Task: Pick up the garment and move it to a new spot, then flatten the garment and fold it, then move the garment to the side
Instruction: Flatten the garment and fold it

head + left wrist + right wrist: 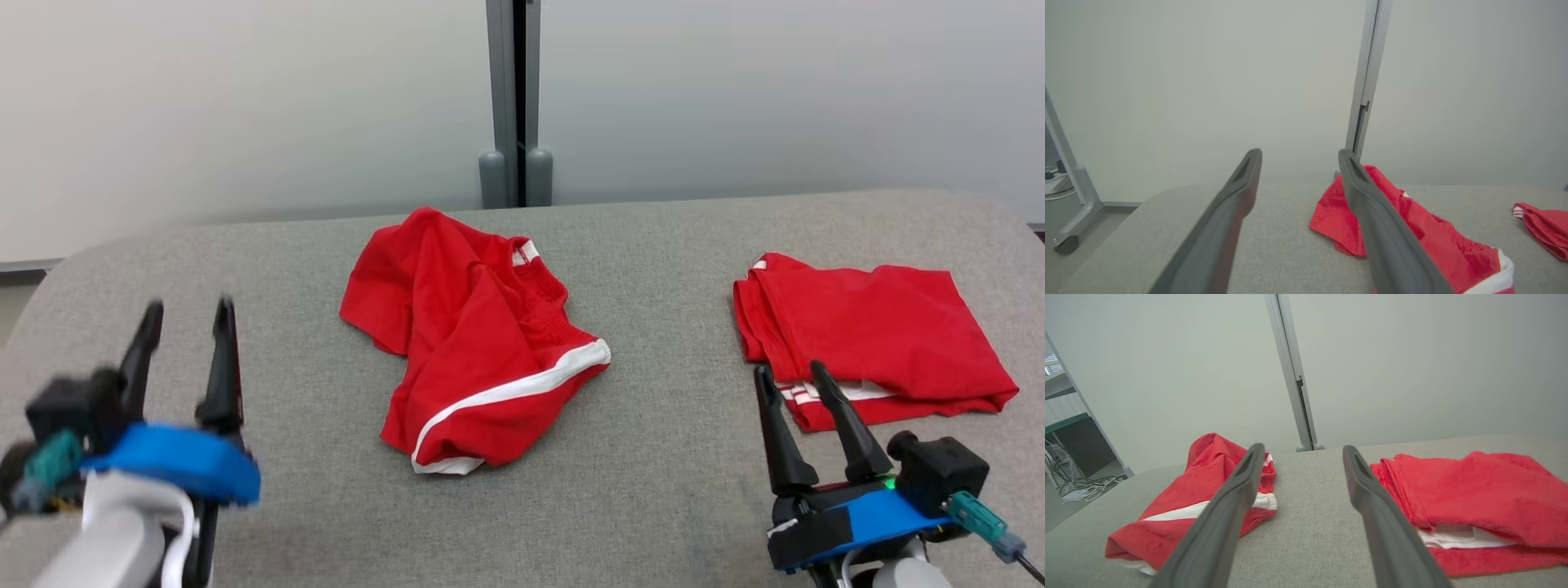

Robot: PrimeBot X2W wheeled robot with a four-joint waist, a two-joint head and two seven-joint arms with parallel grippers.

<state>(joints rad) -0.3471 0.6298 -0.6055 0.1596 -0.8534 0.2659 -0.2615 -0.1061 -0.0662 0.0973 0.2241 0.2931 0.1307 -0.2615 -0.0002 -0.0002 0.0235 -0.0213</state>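
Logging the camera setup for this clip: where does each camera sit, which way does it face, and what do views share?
Head view: on the head, looking down at the grey table; crumpled garment centre, folded garment right; left gripper and right gripper open at the bottom corners.
Left wrist view: from that wrist, along the left fingers, across the table to the wall.
Right wrist view: from that wrist, along the right fingers, between both garments.
Shared: both garments.

Crumpled red white-trimmed garment (473, 343), centred
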